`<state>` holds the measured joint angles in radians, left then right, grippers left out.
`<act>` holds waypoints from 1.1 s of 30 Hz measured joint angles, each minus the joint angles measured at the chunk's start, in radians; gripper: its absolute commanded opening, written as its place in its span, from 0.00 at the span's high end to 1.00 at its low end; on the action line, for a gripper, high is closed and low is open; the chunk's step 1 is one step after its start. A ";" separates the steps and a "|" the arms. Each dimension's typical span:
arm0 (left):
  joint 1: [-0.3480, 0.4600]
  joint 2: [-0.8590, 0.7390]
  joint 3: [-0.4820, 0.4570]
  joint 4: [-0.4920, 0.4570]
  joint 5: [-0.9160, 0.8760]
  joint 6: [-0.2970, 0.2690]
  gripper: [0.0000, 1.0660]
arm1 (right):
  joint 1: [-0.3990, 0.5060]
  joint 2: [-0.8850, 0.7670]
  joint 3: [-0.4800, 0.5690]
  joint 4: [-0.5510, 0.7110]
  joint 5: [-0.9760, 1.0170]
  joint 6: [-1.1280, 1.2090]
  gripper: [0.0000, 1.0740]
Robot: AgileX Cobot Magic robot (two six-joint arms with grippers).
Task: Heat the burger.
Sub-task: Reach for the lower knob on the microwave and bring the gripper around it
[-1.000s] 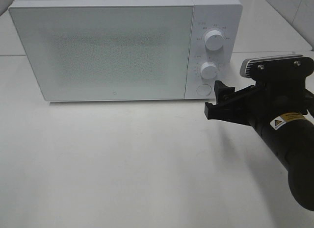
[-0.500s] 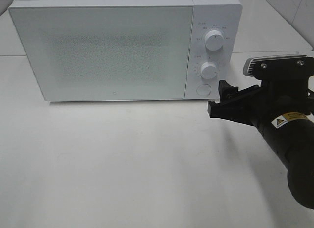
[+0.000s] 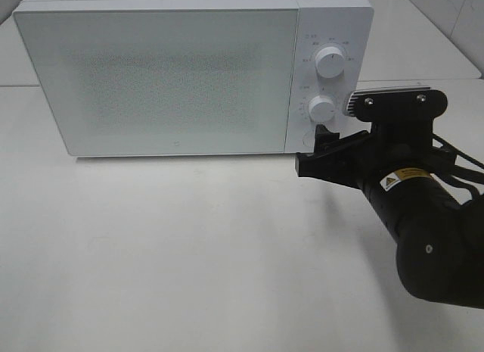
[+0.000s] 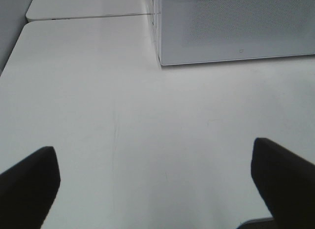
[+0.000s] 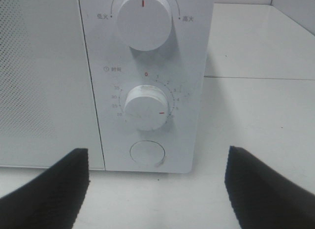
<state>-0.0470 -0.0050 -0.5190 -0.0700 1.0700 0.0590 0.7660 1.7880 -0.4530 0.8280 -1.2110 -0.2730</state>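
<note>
The burger is out of view; the white microwave [image 3: 159, 72] stands with its door shut. My right gripper [image 3: 314, 149] is open just in front of the lower control panel, with nothing between its fingers. In the right wrist view, the right gripper [image 5: 157, 189] faces the round button [image 5: 147, 153] below the timer knob [image 5: 146, 107]. The left gripper [image 4: 155, 189] is open and empty over bare table, near the microwave's [image 4: 236, 27] front left corner. It does not appear in the exterior view.
The power knob [image 3: 330, 62] sits above the timer knob [image 3: 322, 108] on the panel. The white table [image 3: 189, 253] stretches in front of the microwave. A table seam [image 4: 88, 16] runs beside the microwave's left side.
My right gripper has moved left and closer to the microwave's panel, and now covers the round button in the exterior view. Its jaws stay equally wide.
</note>
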 measured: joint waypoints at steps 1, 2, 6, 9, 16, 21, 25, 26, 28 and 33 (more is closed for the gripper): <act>0.000 0.000 0.000 0.000 0.000 0.000 0.08 | 0.000 0.006 -0.010 0.000 0.000 0.006 0.29; 0.000 0.000 0.000 0.000 0.000 0.000 0.08 | 0.000 0.006 -0.010 0.000 0.000 0.006 0.29; 0.000 0.000 0.000 0.000 0.000 0.000 0.08 | -0.032 0.016 -0.048 -0.014 0.000 0.017 0.30; 0.000 0.000 0.000 0.000 0.000 0.000 0.08 | -0.062 0.018 -0.066 -0.028 0.000 0.032 0.30; 0.000 0.000 0.000 0.000 0.000 0.000 0.08 | -0.095 0.020 -0.101 -0.066 0.000 0.034 0.30; 0.000 0.000 0.000 0.000 0.000 0.000 0.08 | -0.097 0.048 -0.121 -0.070 0.000 0.034 0.30; 0.000 0.000 0.000 0.000 0.000 0.000 0.08 | -0.097 0.103 -0.148 -0.069 0.000 0.034 0.30; 0.000 0.000 0.000 0.000 0.000 0.000 0.08 | -0.097 0.114 -0.161 -0.069 0.001 0.034 0.30; 0.000 0.000 0.000 0.000 0.000 0.000 0.08 | -0.097 0.120 -0.171 -0.069 0.001 0.034 0.30; 0.000 0.000 0.000 0.000 0.000 0.000 0.08 | -0.097 0.132 -0.187 -0.069 -0.001 0.034 0.30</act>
<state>-0.0470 -0.0050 -0.5190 -0.0700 1.0700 0.0590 0.6690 1.9200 -0.6400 0.7590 -1.2120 -0.2390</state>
